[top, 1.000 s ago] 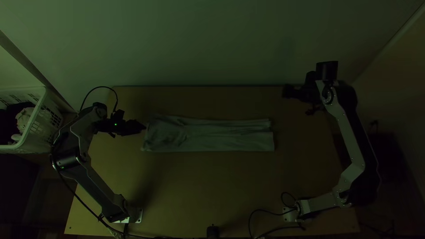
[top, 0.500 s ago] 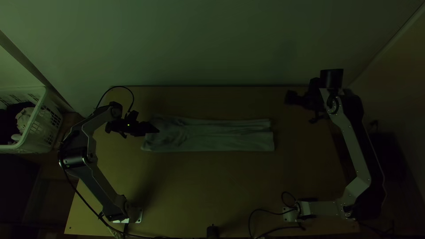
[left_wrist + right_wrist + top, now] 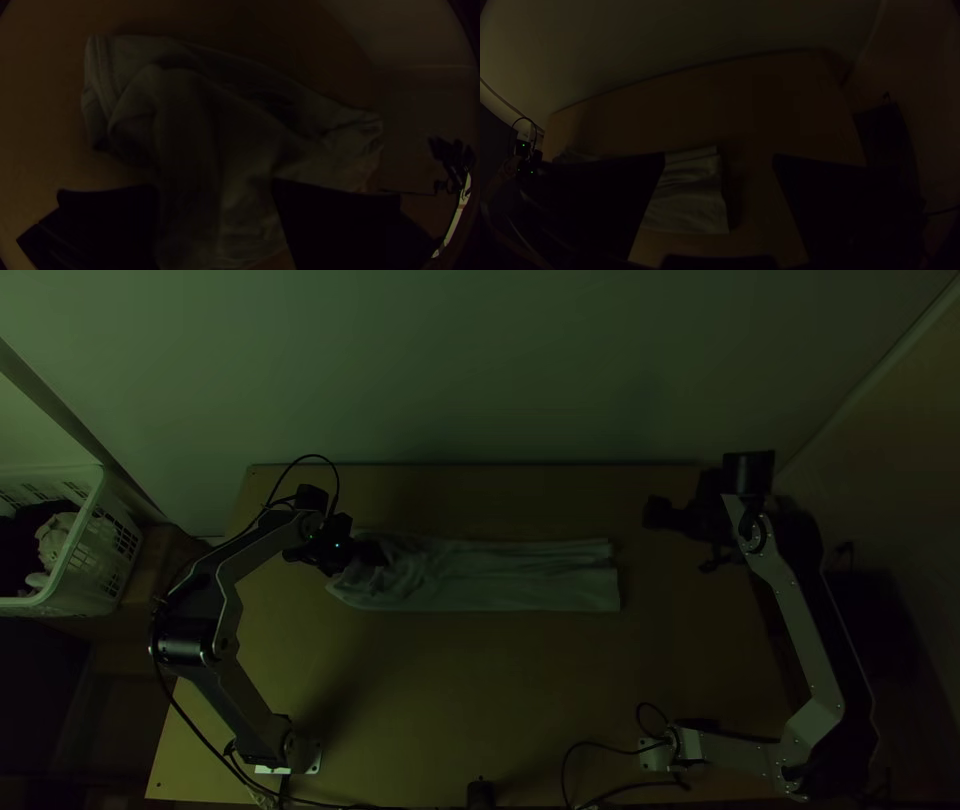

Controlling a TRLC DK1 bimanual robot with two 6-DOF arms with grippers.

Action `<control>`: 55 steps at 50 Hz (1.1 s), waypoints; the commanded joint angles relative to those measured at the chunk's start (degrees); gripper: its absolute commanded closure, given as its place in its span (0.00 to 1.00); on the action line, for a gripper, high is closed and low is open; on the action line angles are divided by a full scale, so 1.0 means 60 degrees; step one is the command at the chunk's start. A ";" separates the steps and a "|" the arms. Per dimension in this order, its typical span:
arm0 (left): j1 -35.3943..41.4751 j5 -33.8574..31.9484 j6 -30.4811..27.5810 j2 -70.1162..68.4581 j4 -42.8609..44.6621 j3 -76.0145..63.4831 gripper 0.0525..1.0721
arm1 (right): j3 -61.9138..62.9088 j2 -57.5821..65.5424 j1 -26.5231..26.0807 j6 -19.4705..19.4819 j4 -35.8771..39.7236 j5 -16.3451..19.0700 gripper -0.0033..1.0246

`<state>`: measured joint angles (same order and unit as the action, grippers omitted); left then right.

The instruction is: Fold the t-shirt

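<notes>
In the top view the t-shirt (image 3: pixel 510 577) lies as a long, narrow folded strip across the table, its left end rumpled. My left gripper (image 3: pixel 375 554) is at that rumpled left end. In the left wrist view the left gripper (image 3: pixel 217 200) stands open, with cloth of the t-shirt (image 3: pixel 240 150) between and beyond its fingers. My right gripper (image 3: pixel 655 513) is above the table, to the right of and farther back than the strip's right end. The right wrist view has the right gripper (image 3: pixel 719 165) wide open, the t-shirt's straight end (image 3: pixel 690 205) beside one finger.
A white basket (image 3: pixel 90 555) with clothes stands left of the table (image 3: pixel 480 690). A wall rises behind the table's far edge. Cables lie by the right arm's base, and a small dark object (image 3: pixel 481 794) sits at the near edge.
My left gripper has moved right onto the t-shirt's left end, and the cloth there has bunched and shifted slightly right. The right gripper has moved a little toward the near side.
</notes>
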<state>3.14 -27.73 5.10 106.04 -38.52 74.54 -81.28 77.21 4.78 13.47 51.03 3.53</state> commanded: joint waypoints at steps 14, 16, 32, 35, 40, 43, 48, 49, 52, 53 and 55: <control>-0.0669 0.1750 0.0116 -0.0403 -0.0245 -0.0529 0.97 | 0.1344 -0.0695 0.0054 0.0171 -0.0711 0.0056 0.04; -0.0918 0.1970 -0.0133 -0.0534 -0.0420 -0.0500 0.97 | 0.1461 -0.0739 0.0054 0.0171 -0.0887 0.0056 0.04; -0.3745 0.2702 -0.2198 -0.0886 -0.1622 0.0496 0.97 | 0.1827 -0.0681 0.0068 0.0171 -0.1781 0.0056 0.04; -0.4331 0.2761 -0.2608 -0.0915 -0.1768 0.0745 0.97 | 0.1812 -0.0637 0.0083 0.0157 -0.1839 0.0056 0.04; -0.5313 0.2790 -0.3268 -0.0857 -0.2164 0.1360 0.97 | 0.1827 -0.0564 0.0083 0.0142 -0.1912 0.0056 0.04; -0.5825 0.2790 -0.3517 -0.0725 -0.2500 0.1844 0.97 | 0.1812 -0.0534 0.0127 0.0142 -0.1942 0.0071 0.04; -0.6294 0.2966 -0.3912 -0.0652 -0.3145 0.2605 0.97 | 0.1842 -0.0534 0.0156 0.0157 -0.2015 0.0071 0.04; -0.6324 0.3010 -0.3985 -0.0666 -0.3291 0.2723 0.97 | 0.1856 -0.0520 0.0156 0.0157 -0.2030 0.0071 0.04; -0.6324 0.3024 -0.4073 -0.0769 -0.3614 0.3001 0.97 | 0.1886 -0.0520 0.0171 0.0171 -0.2030 0.0071 0.04; -0.6324 0.3010 -0.4073 -0.0827 -0.3731 0.3089 0.97 | 0.1900 -0.0520 0.0171 0.0171 -0.2044 0.0071 0.04; -0.6221 0.3010 -0.4059 -0.0930 -0.4097 0.3309 0.97 | 0.1900 -0.0520 0.0171 0.0171 -0.2044 0.0071 0.04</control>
<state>-35.18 -9.76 -17.23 102.37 -59.09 91.15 -71.59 73.91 5.26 13.47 39.46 3.73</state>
